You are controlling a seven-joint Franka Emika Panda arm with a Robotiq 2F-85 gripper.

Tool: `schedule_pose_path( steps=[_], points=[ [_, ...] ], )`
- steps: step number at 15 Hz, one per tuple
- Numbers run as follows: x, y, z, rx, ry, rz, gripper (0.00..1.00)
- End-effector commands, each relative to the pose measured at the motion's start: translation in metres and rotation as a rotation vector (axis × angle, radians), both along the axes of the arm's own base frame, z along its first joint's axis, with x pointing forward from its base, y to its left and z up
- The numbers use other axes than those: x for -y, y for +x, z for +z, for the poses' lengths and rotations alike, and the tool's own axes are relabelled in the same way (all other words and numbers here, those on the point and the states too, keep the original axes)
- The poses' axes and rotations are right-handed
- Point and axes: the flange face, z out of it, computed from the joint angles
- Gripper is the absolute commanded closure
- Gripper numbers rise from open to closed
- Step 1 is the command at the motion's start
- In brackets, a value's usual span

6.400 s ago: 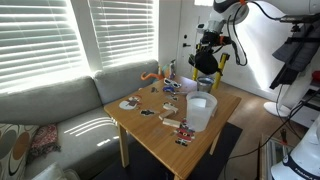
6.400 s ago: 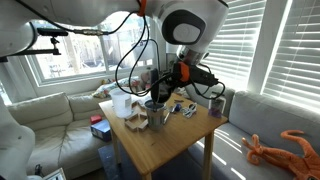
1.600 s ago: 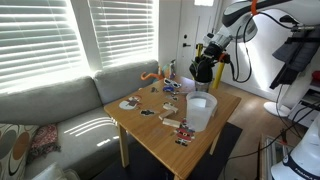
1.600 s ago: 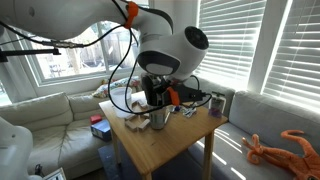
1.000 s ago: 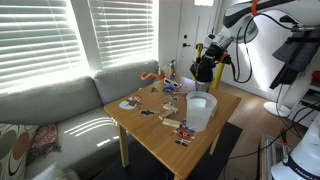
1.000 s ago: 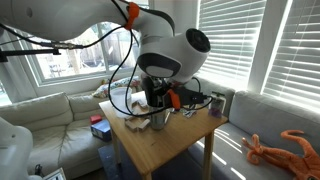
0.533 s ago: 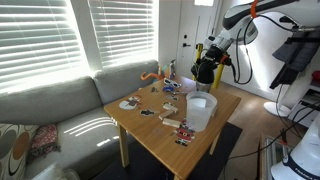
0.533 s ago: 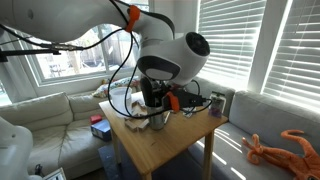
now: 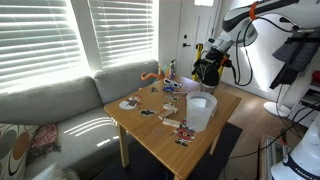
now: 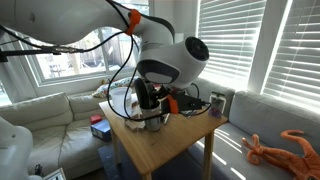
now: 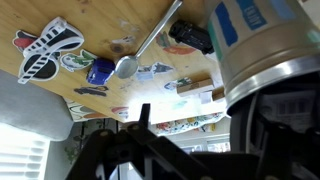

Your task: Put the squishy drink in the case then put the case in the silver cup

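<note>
Metal fills the right of your wrist view: the silver cup (image 11: 272, 75), a blue-and-white label (image 11: 250, 25) at its far end, close up against your gripper (image 9: 206, 70). Your jaws are parted, not clamped on it. Expect it rigid, slick-walled and probably light, so pinch squarely across mid-wall, not the rim. Watch the white tub (image 9: 200, 110) nearby on the desk (image 9: 150, 135), with the spoon (image 11: 150, 42) and stickers (image 11: 50, 48) lying beyond.

Arm (image 10: 165, 60): bent low over table (image 10: 175, 143), left edge.
Silver cup (image 10: 156, 119): under arm, partly hidden.
Clear and purple pack (image 10: 217, 103): far right corner.
</note>
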Motion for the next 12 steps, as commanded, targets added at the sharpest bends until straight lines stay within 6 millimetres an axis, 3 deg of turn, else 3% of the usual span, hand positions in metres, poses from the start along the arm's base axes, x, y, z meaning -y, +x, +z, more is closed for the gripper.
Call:
schedule_pose_path(
  steps=[1,2,4,5,9,11,12],
  points=[
    [0.003,-0.0039,-0.0056,0.014,-0.017,-0.001,0.29],
    [0.0037,-0.0039,-0.0055,0.015,-0.017,-0.004,0.25],
    [0.0053,-0.0037,-0.0047,0.018,-0.019,-0.012,0.33],
    [0.0062,-0.0037,-0.0041,0.019,-0.017,-0.015,0.25],
    [0.009,-0.0046,-0.001,0.02,-0.003,-0.019,0.1],
    [0.0098,-0.0047,0.0004,0.02,0.003,-0.021,0.39],
    [0.01,-0.0049,0.0006,0.019,0.006,-0.021,0.42]
  ],
)
